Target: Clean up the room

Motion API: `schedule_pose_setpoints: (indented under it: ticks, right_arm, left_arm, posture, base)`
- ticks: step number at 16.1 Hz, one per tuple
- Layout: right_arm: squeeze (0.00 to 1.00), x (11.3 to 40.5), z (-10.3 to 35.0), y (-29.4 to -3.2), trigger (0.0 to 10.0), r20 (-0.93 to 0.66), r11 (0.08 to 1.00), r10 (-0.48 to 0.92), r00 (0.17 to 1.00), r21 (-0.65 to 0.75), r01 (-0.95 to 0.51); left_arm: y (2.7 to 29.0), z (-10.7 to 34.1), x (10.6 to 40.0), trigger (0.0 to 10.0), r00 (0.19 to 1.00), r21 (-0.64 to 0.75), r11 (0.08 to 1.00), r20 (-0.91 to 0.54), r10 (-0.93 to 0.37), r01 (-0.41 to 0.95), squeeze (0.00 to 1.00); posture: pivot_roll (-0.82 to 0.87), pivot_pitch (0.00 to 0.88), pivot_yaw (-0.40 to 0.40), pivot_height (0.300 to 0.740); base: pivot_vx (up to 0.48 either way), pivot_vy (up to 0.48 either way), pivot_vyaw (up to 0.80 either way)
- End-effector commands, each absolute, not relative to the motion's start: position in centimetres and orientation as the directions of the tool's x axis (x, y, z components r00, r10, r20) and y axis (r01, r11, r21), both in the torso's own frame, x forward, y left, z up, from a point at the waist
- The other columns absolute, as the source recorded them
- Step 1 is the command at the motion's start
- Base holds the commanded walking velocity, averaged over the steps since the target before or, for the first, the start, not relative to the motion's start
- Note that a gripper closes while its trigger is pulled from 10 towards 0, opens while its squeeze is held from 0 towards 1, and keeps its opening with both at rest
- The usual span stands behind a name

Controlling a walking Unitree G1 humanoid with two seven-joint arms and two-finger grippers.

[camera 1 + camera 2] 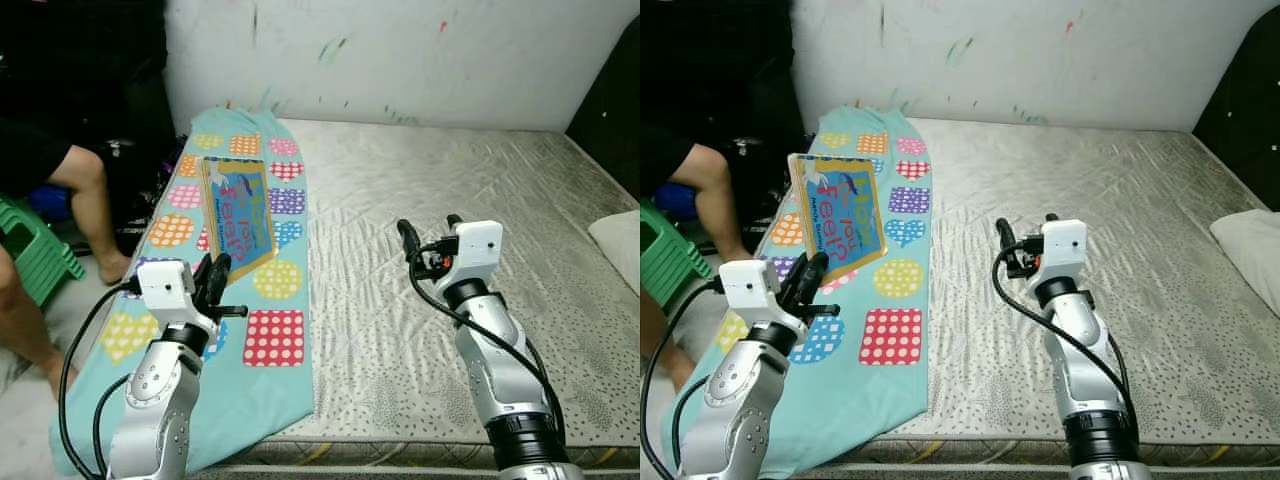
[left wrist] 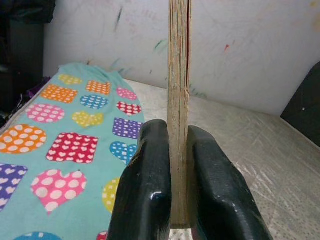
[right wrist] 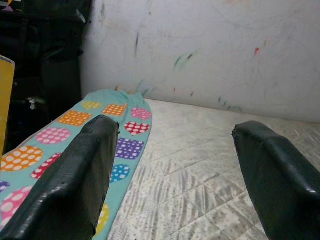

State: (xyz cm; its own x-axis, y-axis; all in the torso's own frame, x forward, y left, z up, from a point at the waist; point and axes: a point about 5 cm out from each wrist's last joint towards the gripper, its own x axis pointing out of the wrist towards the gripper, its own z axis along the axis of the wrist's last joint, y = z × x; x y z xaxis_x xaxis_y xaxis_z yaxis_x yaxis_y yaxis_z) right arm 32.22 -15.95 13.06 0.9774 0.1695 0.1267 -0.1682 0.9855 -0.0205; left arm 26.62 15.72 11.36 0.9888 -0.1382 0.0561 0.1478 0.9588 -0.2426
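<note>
A children's book [image 1: 238, 215] with a blue cover and yellow border is held tilted up above a teal blanket [image 1: 280, 385] printed with dotted hearts, squares and circles. My left gripper [image 1: 215, 272] is shut on the book's lower edge. In the left wrist view the book's page edge [image 2: 179, 75] stands pinched between the two black fingers [image 2: 145, 185]. My right gripper [image 1: 430, 230] hovers open over the grey mattress [image 1: 450, 170], nothing between its fingers [image 3: 75, 180].
The blanket drapes over the mattress's left side and front edge. A white pillow [image 1: 620, 245] lies at the far right. A person's legs [image 1: 95, 200] and a green stool [image 1: 35, 255] are on the left. A marked white wall [image 1: 400, 60] stands behind.
</note>
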Motion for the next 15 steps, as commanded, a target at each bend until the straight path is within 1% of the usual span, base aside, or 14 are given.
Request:
schedule_pose_setpoints:
  ticks: [1, 15]
  right_arm:
    - [0.0, 32.42, 13.4, -16.11, 10.0, 0.137, 0.986, 0.167, 0.976, -0.021, -0.166]
    - [0.0, 32.5, 13.52, -15.86, 10.0, 0.143, 0.984, 0.179, 0.973, -0.022, -0.177]
  left_arm:
    - [15.38, 12.32, 27.03, 10.0, 0.984, -0.235, 0.957, 0.095, -0.15, 0.169, 0.0]
    - [15.16, 12.31, 27.09, 10.0, 0.983, -0.233, 0.956, 0.095, -0.159, 0.178, 0.0]
  posture:
    - [-0.09, 0.0, -0.048, 0.74]
    - [-0.09, 0.0, -0.05, 0.74]
  base:
    - [0.0, -0.3, 0.0]
    - [0.0, -0.369, 0.0]
